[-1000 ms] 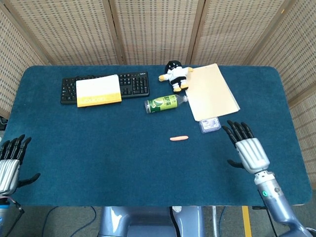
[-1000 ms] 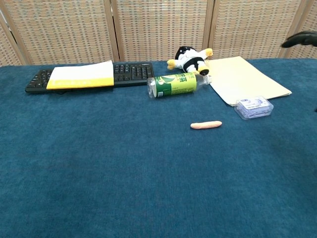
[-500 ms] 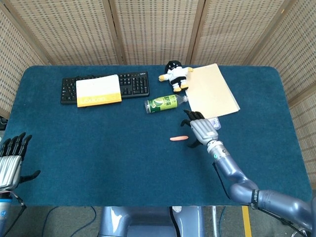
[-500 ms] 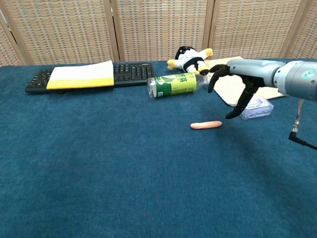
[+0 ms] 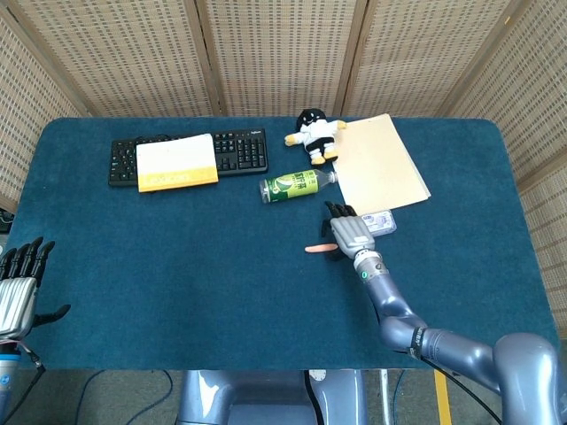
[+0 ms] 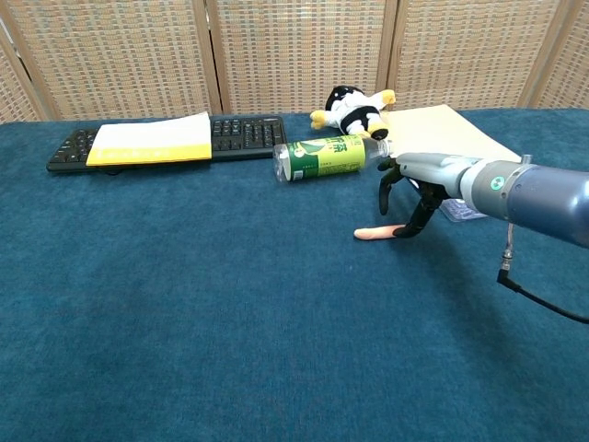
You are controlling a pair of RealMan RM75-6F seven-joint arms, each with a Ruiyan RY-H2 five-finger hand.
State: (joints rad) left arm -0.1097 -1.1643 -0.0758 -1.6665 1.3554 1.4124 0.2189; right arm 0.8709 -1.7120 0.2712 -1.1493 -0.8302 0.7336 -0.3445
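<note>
A: What is lying on the worktop, and what is it made of?

B: A dark blue, felt-like cloth is covering it. Near the frame's centre a small, smooth, salmon-pink stick is lying flat, rounded at both ends. Above it a clear plastic bottle with a green label is lying on its side, beside a soft plush toy and a stiff cream folder.

A: And the right hand?

B: It is hanging over the stick's right end with fingers spread and curving down, holding nothing; the chest view is showing a fingertip at the stick's tip, though actual contact I cannot tell.

A: Anything only one view is giving?

B: Only the head view is showing the left hand, open at the lower left edge, and most of the little clear box.
</note>
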